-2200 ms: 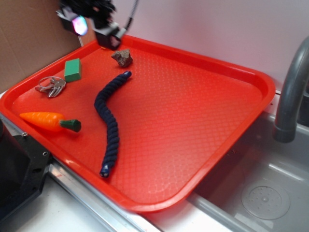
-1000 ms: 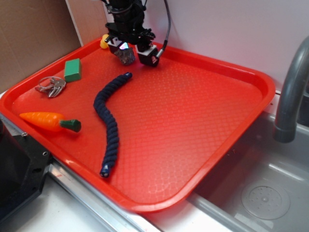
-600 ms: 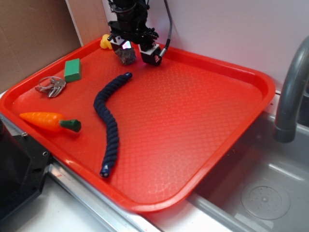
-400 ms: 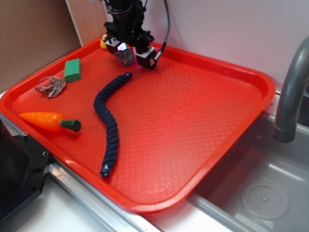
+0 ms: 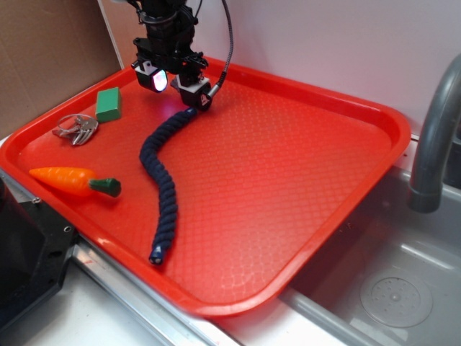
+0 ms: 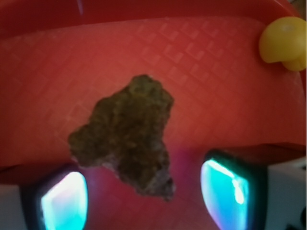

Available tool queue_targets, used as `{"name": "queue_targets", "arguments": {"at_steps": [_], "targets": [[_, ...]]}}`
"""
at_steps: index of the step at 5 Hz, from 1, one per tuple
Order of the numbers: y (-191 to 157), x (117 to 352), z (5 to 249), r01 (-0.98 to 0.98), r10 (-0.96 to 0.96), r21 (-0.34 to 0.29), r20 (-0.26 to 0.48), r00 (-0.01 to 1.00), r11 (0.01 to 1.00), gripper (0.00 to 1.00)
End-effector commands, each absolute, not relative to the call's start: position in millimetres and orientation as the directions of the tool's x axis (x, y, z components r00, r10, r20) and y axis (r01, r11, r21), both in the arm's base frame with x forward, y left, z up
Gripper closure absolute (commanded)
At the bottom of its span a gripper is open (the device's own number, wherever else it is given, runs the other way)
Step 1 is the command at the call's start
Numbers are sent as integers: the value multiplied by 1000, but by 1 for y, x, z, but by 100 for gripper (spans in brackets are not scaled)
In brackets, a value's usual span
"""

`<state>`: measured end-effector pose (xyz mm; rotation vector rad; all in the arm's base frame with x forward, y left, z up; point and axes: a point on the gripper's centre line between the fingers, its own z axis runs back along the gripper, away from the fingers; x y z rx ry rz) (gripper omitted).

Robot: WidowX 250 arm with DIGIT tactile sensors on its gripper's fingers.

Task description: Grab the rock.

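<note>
One broad red plastic tray (image 5: 302, 166) with a textured floor filled most of the scene, with a grey sink basin (image 5: 403, 274) to its right. On it, from largest down, lay a long dark-blue braided rope (image 5: 162, 173) running from near to far, an orange toy carrot with a green top (image 5: 68, 180) at the near left, a green rectangular block (image 5: 109, 104) and a bunch of metal keys (image 5: 75, 128) further back on the left. The black robot gripper (image 5: 174, 88) hung low over the far left of the tray, just beyond the rope's far end. From outside it hid the rock. The wrist camera showed the small jagged grey-brown rock (image 6: 127, 134) lying on the tray floor near the far rim, with a smooth yellow lump (image 6: 283, 43) well apart from it by that rim. The step in hand looked like the final approach, with the grasp not yet made. The next move likely called for a short advance or descent so the stone sat squarely between the pads, then closing. The jaws stood wide. The two glowing pads (image 6: 64, 201) flanked the rock's nearer tip with red tray showing on both sides. They held nothing and seemed to touch nothing.
</note>
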<state>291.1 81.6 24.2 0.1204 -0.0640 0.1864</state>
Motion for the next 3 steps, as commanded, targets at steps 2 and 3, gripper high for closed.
{"name": "queue_targets", "arguments": {"at_steps": [2, 3], "targets": [[83, 317, 23, -158, 148, 112, 94, 985, 981, 0], [81, 316, 24, -160, 149, 111, 95, 984, 981, 6]]}}
